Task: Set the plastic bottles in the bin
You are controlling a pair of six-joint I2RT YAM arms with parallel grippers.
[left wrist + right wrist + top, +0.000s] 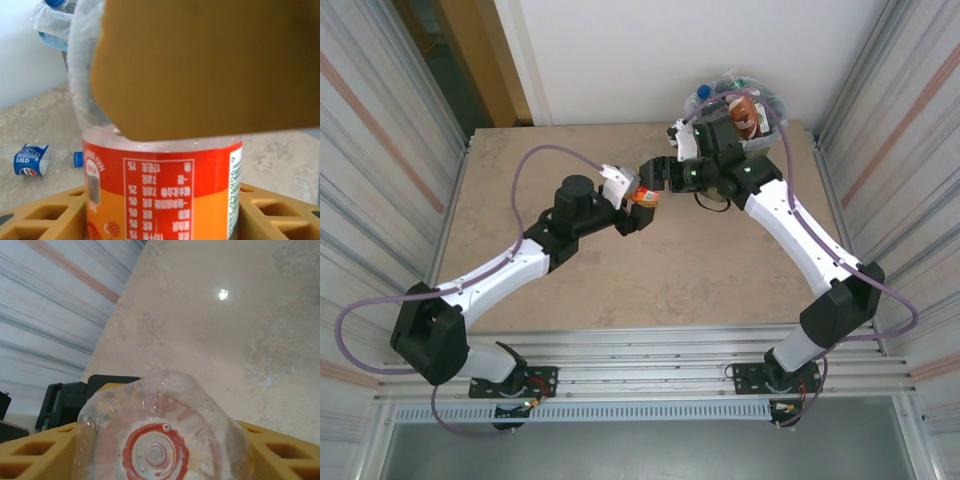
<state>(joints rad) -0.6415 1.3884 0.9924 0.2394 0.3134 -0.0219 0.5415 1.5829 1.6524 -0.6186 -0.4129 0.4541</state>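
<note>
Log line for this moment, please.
left gripper: shut on orange-label bottle | right gripper: around bottle base, grip unconfirmed | bin: far right corner, bottles inside | step: handover likely

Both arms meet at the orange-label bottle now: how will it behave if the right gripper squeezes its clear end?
Probably light: the orange-label bottle looks empty, with no liquid visible in its clear part. That thin wall will likely dent rather than stay stiff. Its domed base, beaded with droplets, looks rounded and possibly slick, so it could slip.
</note>
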